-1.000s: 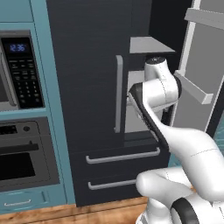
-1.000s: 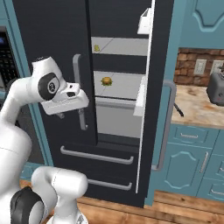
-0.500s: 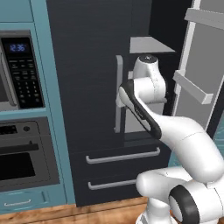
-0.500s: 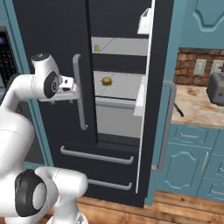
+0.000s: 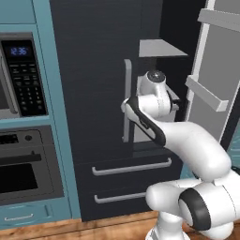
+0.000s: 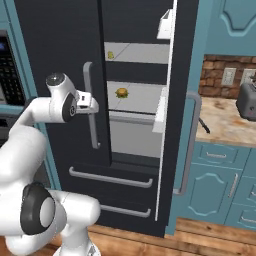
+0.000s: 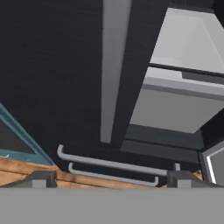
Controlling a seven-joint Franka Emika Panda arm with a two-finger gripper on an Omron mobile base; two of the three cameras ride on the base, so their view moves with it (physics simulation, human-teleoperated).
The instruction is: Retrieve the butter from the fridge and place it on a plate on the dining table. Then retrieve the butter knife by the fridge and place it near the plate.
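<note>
A: Gripper (image 7: 112, 178) state?

B: Jaws spread wide, nothing between them. In the hand view both tips sit low, far apart, aimed at the fridge (image 5: 93, 70) front.

A: Edges near the jaws?

B: The left door's long grey bar handle (image 7: 113, 65) runs straight ahead of the jaws, roughly centred between the tips. In the right base view the gripper (image 6: 90, 104) is just beside that handle (image 6: 91, 105); can't tell if touching. The left door's inner edge is just off to one side of the jaws, w/ the open compartment beyond it.

A: Room to move?

B: The right door (image 6: 177, 100) is swung wide, so the gap past the closed door's edge is open. The drawer handles (image 7: 109, 168) sit under the jaws.

A: Butter?

B: A small yellowish piece (image 6: 111, 55) on the upper grey shelf (image 6: 142, 52), above and beyond the jaws, well apart. Too small to be sure of shape. A round burger-like item (image 6: 121, 92) sits one shelf lower.

A: Surroundings?

B: Oven and microwave panel (image 5: 21, 75) in teal cabinets, on the closed-door side. A marbled counter (image 6: 227, 122) w/ a toaster (image 6: 247, 100) lies past the open door. Wood floor (image 6: 200, 240) below.
</note>
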